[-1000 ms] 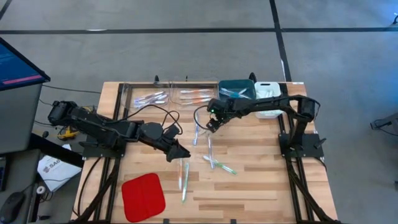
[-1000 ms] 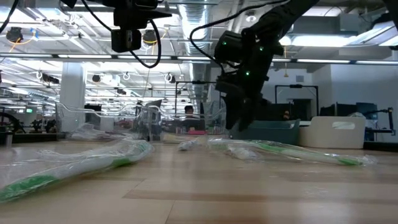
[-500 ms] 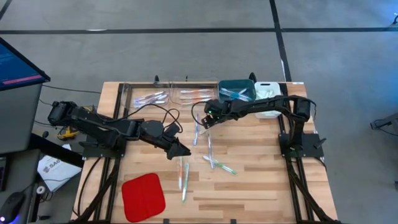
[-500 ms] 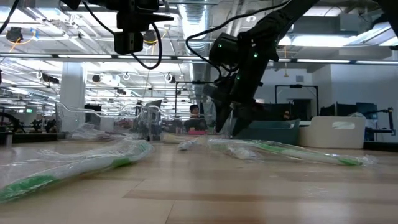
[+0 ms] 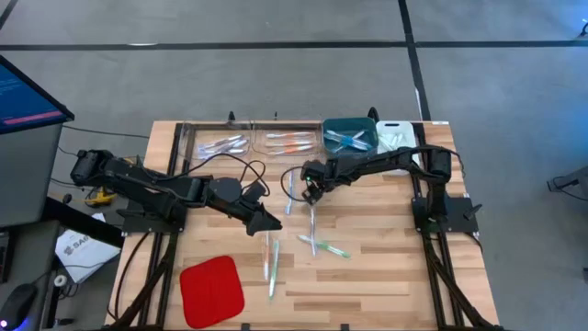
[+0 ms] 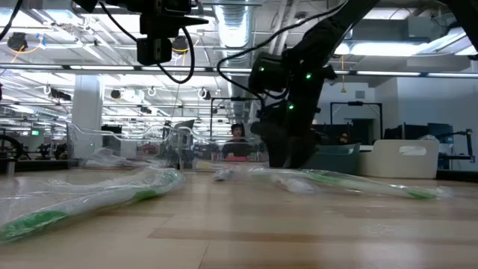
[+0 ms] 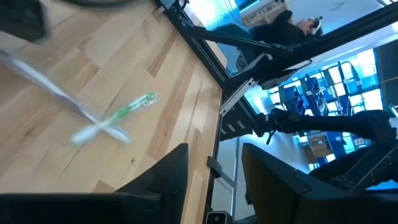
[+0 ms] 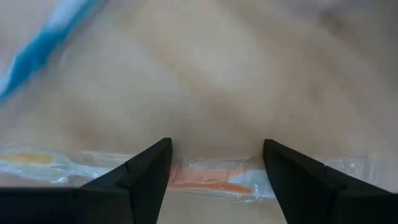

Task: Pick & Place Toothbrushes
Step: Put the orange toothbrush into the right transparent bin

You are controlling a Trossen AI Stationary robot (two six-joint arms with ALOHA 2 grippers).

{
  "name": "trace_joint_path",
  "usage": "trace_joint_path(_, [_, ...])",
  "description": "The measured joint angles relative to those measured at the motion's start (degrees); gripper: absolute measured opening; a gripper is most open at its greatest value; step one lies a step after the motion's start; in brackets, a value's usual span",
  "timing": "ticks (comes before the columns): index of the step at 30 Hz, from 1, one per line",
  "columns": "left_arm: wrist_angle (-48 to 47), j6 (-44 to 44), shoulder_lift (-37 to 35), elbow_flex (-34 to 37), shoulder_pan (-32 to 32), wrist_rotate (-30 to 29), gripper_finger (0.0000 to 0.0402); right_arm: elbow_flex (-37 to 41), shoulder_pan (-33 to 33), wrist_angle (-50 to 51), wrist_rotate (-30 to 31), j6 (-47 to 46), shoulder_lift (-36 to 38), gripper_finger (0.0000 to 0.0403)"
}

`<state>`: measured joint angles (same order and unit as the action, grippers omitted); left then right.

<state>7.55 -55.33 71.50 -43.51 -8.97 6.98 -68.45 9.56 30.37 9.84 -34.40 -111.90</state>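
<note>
**Toothbrush sorting table: right gripper low, left raised, fingers apart**

- Right gripper (image 5: 311, 191): down at the table near its middle, fingers spread, straddling an orange toothbrush (image 8: 208, 176) in clear wrap that lies between the finger (image 8: 149, 168) tips. Contact cannot be made out. A blue toothbrush (image 8: 40, 46) shows blurred at the frame edge.
- Left gripper (image 5: 273, 226): held above the table just left of centre, fingers parted, nothing between them. Its wrist view shows a green toothbrush (image 7: 134, 104) crossed over a paler one.
- Loose toothbrushes: a crossed pair (image 5: 322, 245) right of centre, two side by side (image 5: 272, 262) near the front. Colours mostly too faint from above.
- Clear bins (image 5: 248, 142) at the back edge hold sorted toothbrushes; a teal bin (image 5: 349, 135) holds blue ones; a white bin (image 5: 397, 134) is partly hidden by the right arm.
- Red pad (image 5: 211, 290): front left corner.
- Table (image 5: 386, 285): pale wood planks, on a grey floor; a monitor (image 5: 28, 97) is cut off at left.
- Low view: wrapped toothbrushes blurred in the foreground; a person (image 6: 237, 142) sits far back in a lit hall.
</note>
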Motion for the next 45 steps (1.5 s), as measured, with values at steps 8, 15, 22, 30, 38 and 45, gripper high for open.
trace_joint_path(8, [0.00, 0.66, 0.00, 0.00, 0.07, -0.02, 0.0145, 0.12, -1.63, 0.43, 0.85, 4.91, 7.21, 0.0248])
trace_joint_path(15, [0.02, 0.66, 0.00, 0.00, 0.33, -0.04, 0.0145, 0.09, -0.87, 0.58, -9.42, 33.62, 11.81, 0.0248])
trace_joint_path(22, [0.24, 0.66, 0.00, 0.00, 0.33, -0.04, 0.0145, 1.37, -3.28, 9.57, -18.01, 67.80, 12.48, 0.0248])
trace_joint_path(30, [0.28, 1.08, 0.00, 0.00, 0.33, -0.04, 0.0145, 6.81, -3.54, -1.67, -13.83, 72.55, 12.46, 0.0248])
trace_joint_path(38, [0.28, 1.51, 0.00, 0.00, 0.42, -0.04, 0.0145, 7.87, -2.43, -1.22, -13.16, 71.97, 8.83, 0.0248])
trace_joint_path(45, [0.30, 1.51, 0.00, 0.00, 0.41, -0.05, 0.0145, 7.58, -2.27, -1.07, -13.96, 68.15, 4.83, 0.0247])
